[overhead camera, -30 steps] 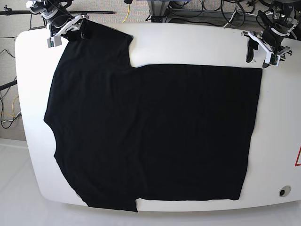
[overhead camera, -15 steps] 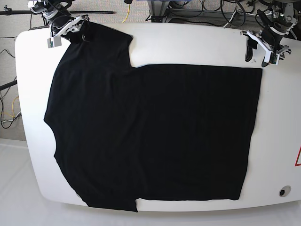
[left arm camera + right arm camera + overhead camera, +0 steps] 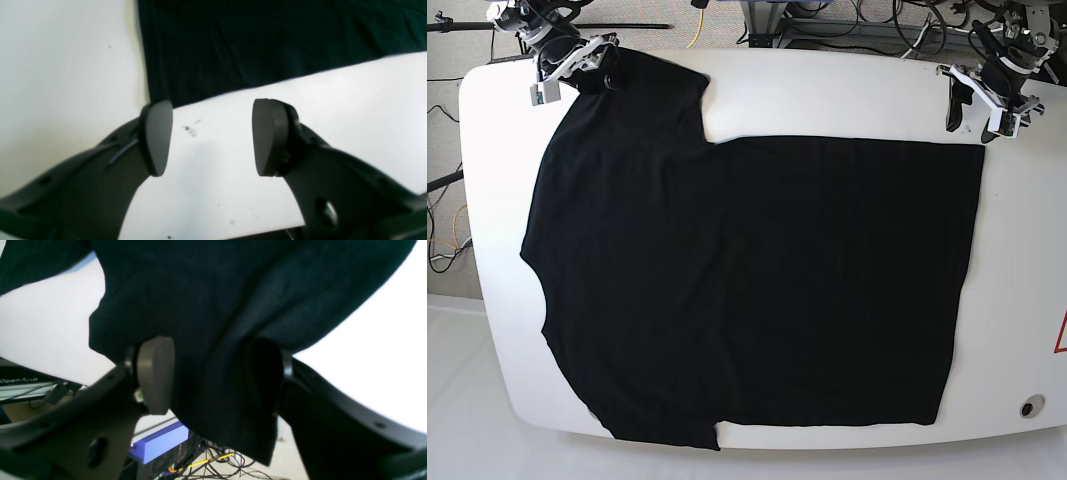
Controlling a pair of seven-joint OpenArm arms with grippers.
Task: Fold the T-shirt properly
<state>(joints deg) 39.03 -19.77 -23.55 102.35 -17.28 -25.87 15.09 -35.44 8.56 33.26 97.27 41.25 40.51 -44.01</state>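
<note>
Base view: the T-shirt (image 3: 757, 280) lies spread flat on the white table (image 3: 847, 95), covering most of it, with one sleeve reaching to 11 o'clock and the other at 7 o'clock over the near rim. The right gripper (image 3: 577, 68) sits at that 11 o'clock sleeve; the left gripper (image 3: 979, 100) hangs at 2 o'clock, just beyond the shirt's hem corner and apart from it.

Left wrist view: the left gripper (image 3: 211, 138) has its jaws spread wide over bare table, nothing between them. The shirt's corner (image 3: 267, 43) fills the frame from 11 to 2 o'clock, close to the left-hand pad.

Right wrist view: the right gripper (image 3: 213, 376) has its jaws apart, with the sleeve cloth (image 3: 213, 306) lying well below the pads and reaching toward 6 o'clock; the cloth is not pinched.
</note>
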